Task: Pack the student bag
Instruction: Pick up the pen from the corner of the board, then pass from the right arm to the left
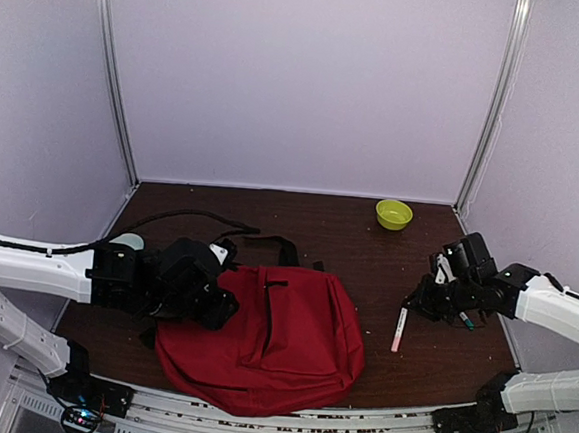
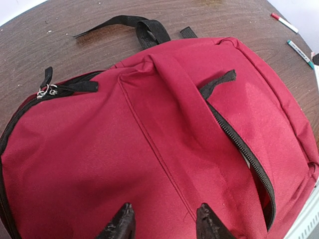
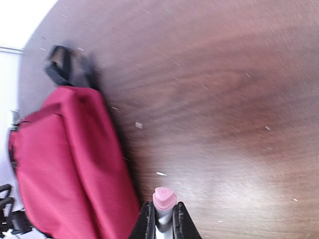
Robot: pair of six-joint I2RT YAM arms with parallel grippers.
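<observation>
Red bag (image 1: 290, 337) w/ black straps (image 2: 144, 27) & zips (image 2: 244, 149); brown wood-grain table (image 1: 368, 233); lime bowl (image 1: 394, 214) beyond bag; pink-capped white marker (image 1: 399, 330) right of bag.

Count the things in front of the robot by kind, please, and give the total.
Student bag: 1
Bowl: 1
Markers: 3, a pink-capped marker in the right claw and a teal and a red marker on the table
Total: 5
</observation>
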